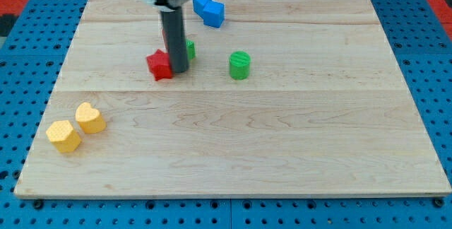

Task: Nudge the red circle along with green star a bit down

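Now push both blocks down together

So my tip (178, 71) sits low on the pale wooden board (282, 151), close beside two blocks. I have no claw, just a dark rod, so nothing opens or pinches. A red block (160, 66) touches my tip on the view's left; its shape looks more bumpy than round, I cannot tell. A green block (190, 49) peeks out behind my rod, mostly hidden. I think I should go around above both, then slide down slowly, so neither slips away sideways. The green cylinder (239, 65) stays apart
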